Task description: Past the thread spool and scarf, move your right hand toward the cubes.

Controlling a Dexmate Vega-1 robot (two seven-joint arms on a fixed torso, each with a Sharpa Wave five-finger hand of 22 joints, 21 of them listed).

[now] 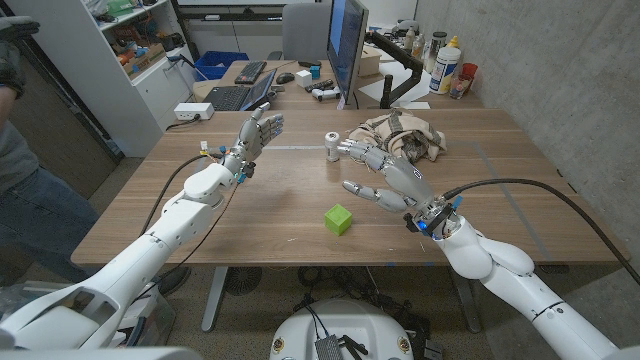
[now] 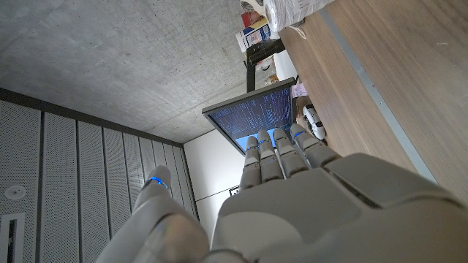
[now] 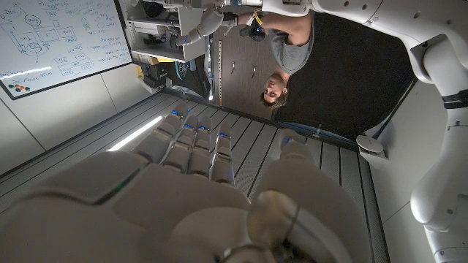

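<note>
Right robot hand (image 1: 385, 172), fingers spread and empty, hovers beside spool (image 1: 331, 139) and scarf (image 1: 405, 137). Green cube (image 1: 338, 219) rests on tabletop (image 1: 520, 190) nearby; likely light, rigid, graspable across opposite faces.

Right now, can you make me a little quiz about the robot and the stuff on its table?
1. True or false: the right hand holds the green cube.
2. What lies nearest the right hand's fingertips? A) thread spool B) laptop C) green cube
3. Fill in: the crumpled scarf lies on the far side of the ____ hand.

Key
1. False: the hand is open, and the cube sits apart from it on the table.
2. A
3. right
</note>
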